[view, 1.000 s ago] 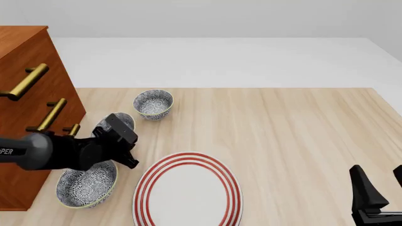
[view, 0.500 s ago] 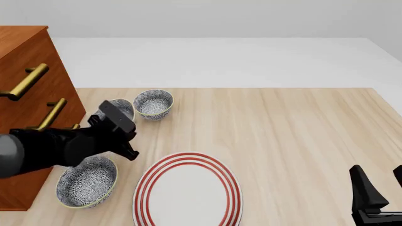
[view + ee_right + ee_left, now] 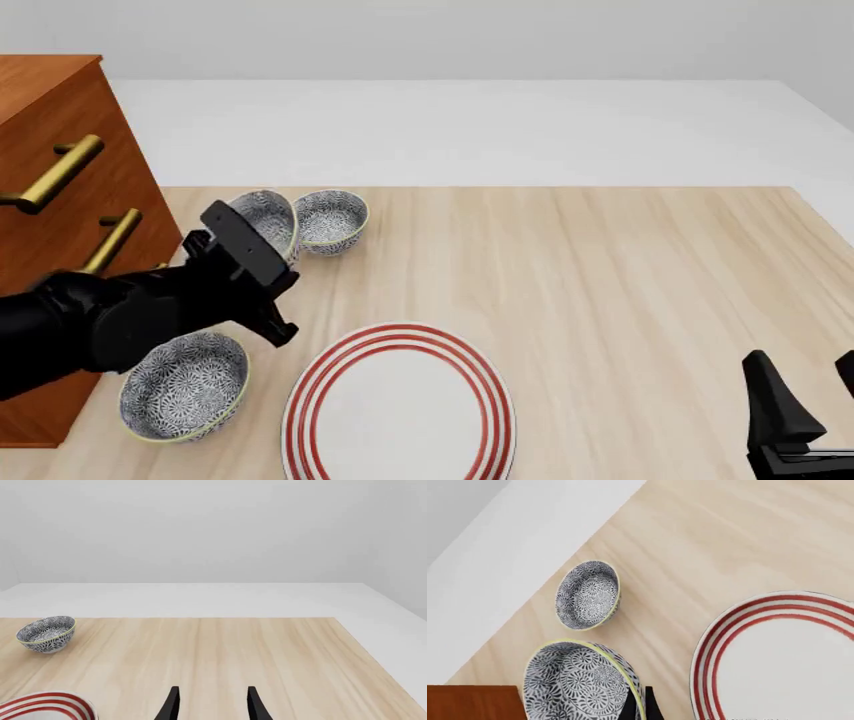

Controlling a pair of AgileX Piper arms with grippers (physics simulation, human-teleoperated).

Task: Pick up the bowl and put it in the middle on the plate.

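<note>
Since a second ago we have lifted the small blue-and-white floral bowl (image 3: 266, 226) clear, left jaws clamped on its rim, right jaws apart; centring it on the large red-ringed white plate (image 3: 398, 408) remains.

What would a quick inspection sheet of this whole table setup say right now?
Surface: wooden table, white floor beyond.
Job's things: the bowl tilted, lifted in the left gripper; plate bare.
Clutter: second bowl upright behind, third bowl left of the plate.
Grippers: left shut on the bowl's rim; right gripper open, holding nothing, near the table's right front.
Cables: nothing seen.
Surroundings: wooden drawer cabinet with brass handles at left; plain pale wall.
</note>
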